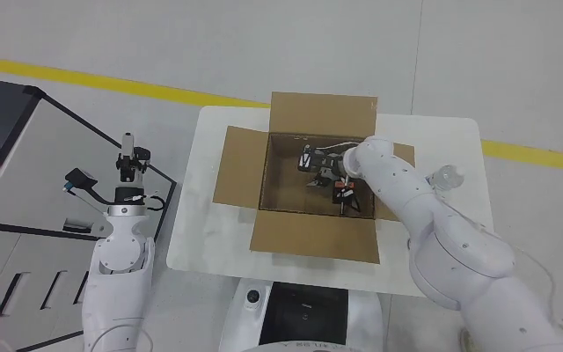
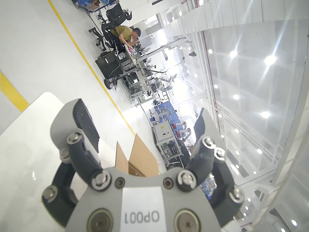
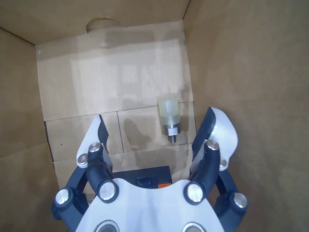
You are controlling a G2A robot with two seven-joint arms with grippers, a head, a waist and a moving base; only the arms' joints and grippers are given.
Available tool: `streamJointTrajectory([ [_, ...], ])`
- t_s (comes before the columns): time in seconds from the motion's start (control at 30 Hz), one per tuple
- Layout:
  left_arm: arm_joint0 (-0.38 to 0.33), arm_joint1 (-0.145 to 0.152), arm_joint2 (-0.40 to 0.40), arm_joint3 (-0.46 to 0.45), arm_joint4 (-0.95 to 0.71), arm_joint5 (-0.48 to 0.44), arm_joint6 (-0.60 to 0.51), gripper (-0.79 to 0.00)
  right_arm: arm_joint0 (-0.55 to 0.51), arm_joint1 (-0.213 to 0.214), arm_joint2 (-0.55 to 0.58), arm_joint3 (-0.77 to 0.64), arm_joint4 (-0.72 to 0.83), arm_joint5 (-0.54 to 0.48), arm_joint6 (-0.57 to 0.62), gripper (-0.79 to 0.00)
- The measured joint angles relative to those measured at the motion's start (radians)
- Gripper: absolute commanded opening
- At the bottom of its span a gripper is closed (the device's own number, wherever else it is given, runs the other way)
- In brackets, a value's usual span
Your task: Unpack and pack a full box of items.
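Observation:
An open cardboard box (image 1: pixel 242 167) stands on the white table (image 1: pixel 440 141). My right gripper (image 1: pixel 310 162) hangs inside it, open and empty (image 3: pixel 154 124). On the box floor lies a small cylinder (image 3: pixel 169 119) with a translucent cap and a threaded metal end, close to one fingertip (image 3: pixel 210 121) and near a side wall. A black block with an orange mark (image 3: pixel 147 177) lies under the gripper's base. My left gripper (image 1: pixel 130 150) is off the table's left side, pointing up and away, open and empty (image 2: pixel 142 121). It sees the box's flaps (image 2: pixel 137 153) from afar.
The box walls (image 3: pixel 241 61) close in around the right gripper, and one wall has a round hand hole (image 3: pixel 102 24). A yellow floor line (image 1: pixel 88 81) runs behind the table. A black frame (image 1: pixel 53 114) stands on the floor to the left.

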Motion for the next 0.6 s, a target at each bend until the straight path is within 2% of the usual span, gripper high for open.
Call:
streamJointTrajectory([
  [0.07, 0.0, 0.0, 0.0, 0.0, 0.0, 0.0, 0.0, 0.0, 0.006, -0.007, 0.005, -0.026, 0.008, -0.002, 0.078, -0.089],
  [0.13, 0.0, 0.0, 0.0, 0.0, 0.0, 0.0, 0.0, 0.0, 0.014, -0.016, 0.012, -0.053, 0.026, -0.007, 0.173, -0.031],
  [0.3, 0.0, 0.0, 0.0, 0.0, 0.0, 0.0, 0.0, 0.0, 0.021, -0.038, 0.028, -0.095, 0.066, 0.011, 0.361, -0.003],
  [0.43, 0.0, 0.0, 0.0, 0.0, 0.0, 0.0, 0.0, 0.0, 0.015, -0.053, 0.038, -0.101, 0.088, 0.032, 0.463, -0.025],
  [0.5, 0.0, 0.0, 0.0, 0.0, 0.0, 0.0, 0.0, 0.0, 0.015, -0.056, 0.042, -0.093, 0.096, 0.023, 0.482, -0.092],
  [0.6, 0.0, 0.0, 0.0, 0.0, 0.0, 0.0, 0.0, 0.0, 0.016, -0.058, 0.048, -0.076, 0.102, 0.003, 0.478, -0.111],
])
